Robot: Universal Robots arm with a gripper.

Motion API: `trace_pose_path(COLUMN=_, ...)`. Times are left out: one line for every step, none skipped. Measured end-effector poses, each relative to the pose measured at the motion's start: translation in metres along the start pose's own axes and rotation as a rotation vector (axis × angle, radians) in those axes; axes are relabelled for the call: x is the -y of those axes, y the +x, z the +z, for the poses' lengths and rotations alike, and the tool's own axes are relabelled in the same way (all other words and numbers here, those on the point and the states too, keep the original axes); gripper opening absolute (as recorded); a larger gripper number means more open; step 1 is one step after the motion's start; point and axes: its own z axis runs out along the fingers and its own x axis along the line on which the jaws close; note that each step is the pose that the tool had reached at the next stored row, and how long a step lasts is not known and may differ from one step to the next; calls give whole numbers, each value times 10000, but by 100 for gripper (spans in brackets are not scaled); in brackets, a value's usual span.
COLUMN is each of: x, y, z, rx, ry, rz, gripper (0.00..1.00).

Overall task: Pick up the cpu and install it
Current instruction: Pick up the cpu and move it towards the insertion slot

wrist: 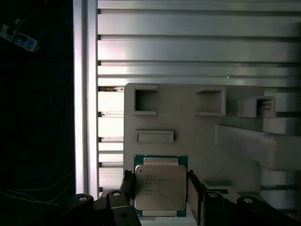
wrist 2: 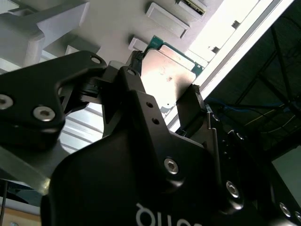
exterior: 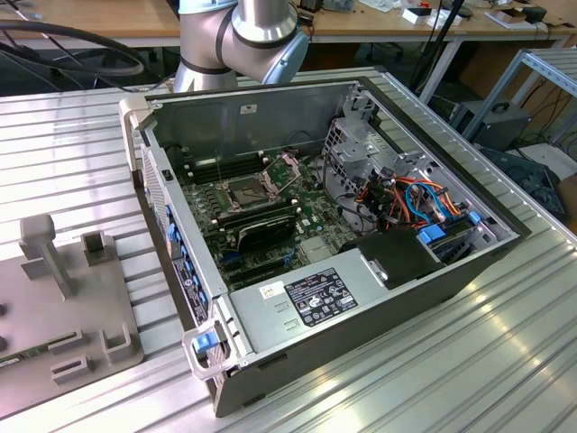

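Widest of all, a slatted metal table (exterior: 505, 352). On it, an open case (exterior: 243, 117), lying on its side. Inside, a green board (exterior: 311, 212) facing up, a grey power supply (exterior: 302, 298) at the near end, and coloured cables (exterior: 424, 198) toward the exterior view's right. Behind the case, part of the arm (exterior: 243, 36). To the exterior view's left of the case and apart from it, a grey fixture (exterior: 63, 298) with raised blocks and pockets. On the board, the square socket (exterior: 248, 191), dark in the middle.

In the first wrist view, the black gripper (wrist: 160, 178) over the fixture, narrowed to the chip's width. One of the fingers (wrist: 193, 190) pressed against each of two opposite edges of the cpu (wrist: 160, 188). Grips it silver top toward that camera, green rim showing around it. Same pinch in the second wrist view, with the cpu (wrist 2: 171, 70) between the two fingertips. Keeps the cpu at the fixture, near its edge by the table slats, well away from the socket. The cpu hangs clear of the fixture.
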Motion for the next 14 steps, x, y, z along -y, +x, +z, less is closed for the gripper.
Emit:
trace_pose_path(x=0, y=0, z=-6, rx=0, ry=0, rz=0, gripper=55)
trace_pose_path(x=0, y=0, z=-16, rx=0, ry=0, rz=0, gripper=55)
trace_pose_path(x=0, y=-1, z=-19, rx=0, ry=0, rz=0, gripper=55)
trace_pose_path(x=0, y=-1, z=-22, rx=0, ry=0, rz=0, gripper=55)
trace_pose_path(x=0, y=-1, z=-25, rx=0, ry=0, rz=0, gripper=55)
trace_pose_path(x=0, y=-1, z=-26, rx=1, ry=-1, rz=0, gripper=55)
trace_pose_path(x=0, y=-1, z=-32, rx=0, ry=0, rz=0, gripper=55)
trace_pose_path(x=0, y=-1, z=-37, rx=0, ry=0, rz=0, gripper=55)
trace_pose_path(x=0, y=-1, z=-37, rx=0, ry=0, rz=0, gripper=55)
trace_pose_path(x=0, y=-1, z=-39, rx=-1, ry=1, rz=0, gripper=55)
trace_pose_path(x=0, y=-1, z=-41, rx=-2, ry=1, rz=0, gripper=55)
trace_pose_path(x=0, y=0, z=-45, rx=-3, ry=1, rz=0, gripper=55)
trace_pose_path(x=0, y=-1, z=-50, rx=-3, ry=3, rz=0, gripper=55)
trace_pose_path(x=0, y=-1, z=-56, rx=-1, ry=1, rz=0, gripper=55)
